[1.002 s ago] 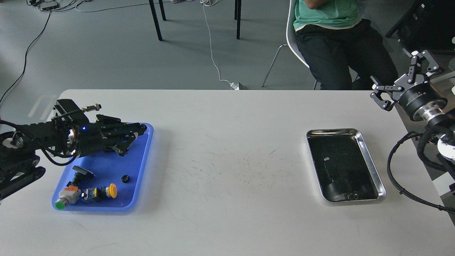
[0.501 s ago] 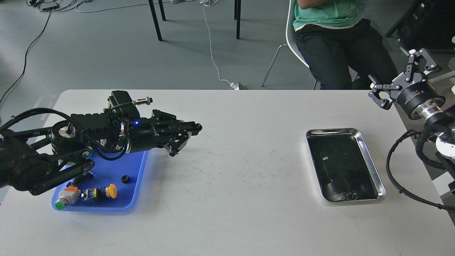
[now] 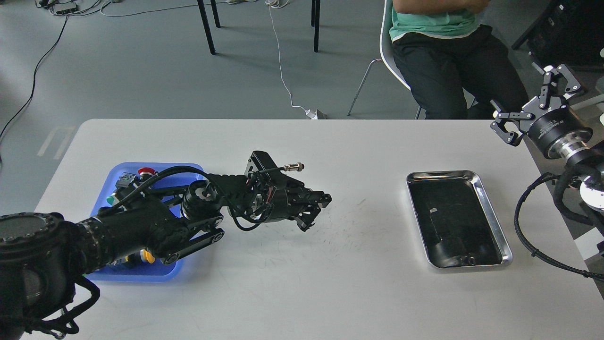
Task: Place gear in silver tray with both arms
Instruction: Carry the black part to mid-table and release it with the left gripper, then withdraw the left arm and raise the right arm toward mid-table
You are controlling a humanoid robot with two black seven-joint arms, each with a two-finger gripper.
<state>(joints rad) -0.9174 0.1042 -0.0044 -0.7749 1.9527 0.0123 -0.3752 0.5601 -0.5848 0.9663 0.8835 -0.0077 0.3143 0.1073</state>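
My left arm reaches from the lower left across the white table (image 3: 302, 293). Its gripper (image 3: 324, 202) is over the table's middle, fingers drawn together on a small dark gear (image 3: 327, 200) at their tips, which is hard to make out. The silver tray (image 3: 490, 212) lies at the right with a dark mirror-like bottom and nothing in it, well to the right of the left gripper. My right gripper (image 3: 533, 101) hangs above the table's far right corner, beyond the tray, with its fingers spread wide and nothing between them.
A blue plastic tray (image 3: 118, 172) at the left holds push buttons, among them a red one (image 3: 146, 171) and a yellow one (image 3: 149, 256); my left arm covers most of it. A seated person (image 3: 443, 47) is behind the table's far edge.
My left arm has swung from over the blue tray rightward to the table's middle, its gripper staying shut. The right gripper has barely moved.
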